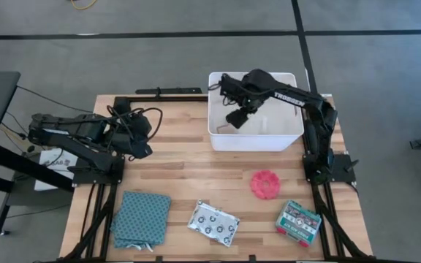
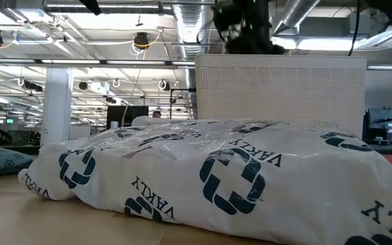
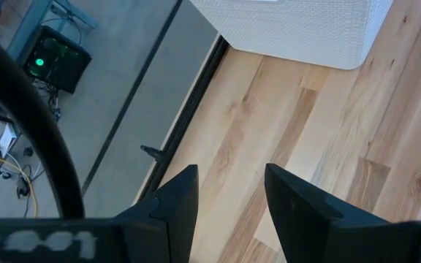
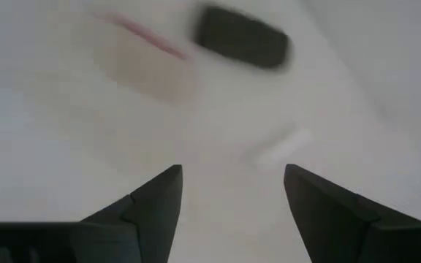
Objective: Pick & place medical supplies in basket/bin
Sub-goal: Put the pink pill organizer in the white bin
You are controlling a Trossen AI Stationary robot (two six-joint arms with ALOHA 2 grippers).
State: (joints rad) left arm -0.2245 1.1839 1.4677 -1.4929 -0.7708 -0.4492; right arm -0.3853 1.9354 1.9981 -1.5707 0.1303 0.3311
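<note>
The white bin (image 1: 256,142) stands at the table's far middle. My right gripper (image 1: 234,120) hangs open over its inside and holds nothing. Below it, in the right wrist view, lie a beige roll (image 4: 141,62), a black cylinder (image 4: 241,38) and a white stick (image 4: 280,148) on the bin's floor. On the table's near part rest the pink spiky ball (image 1: 266,183), the silvery dotted packet (image 1: 213,223) and the green-and-red box (image 1: 298,220). My left gripper (image 3: 229,197) waits open over bare wood at the left.
A folded teal patterned cloth (image 1: 142,218) lies at the near left corner. In the low view the packet (image 2: 237,180) fills the foreground and the bin's wall (image 2: 281,92) rises behind it. Bare wood lies between the bin and the near items.
</note>
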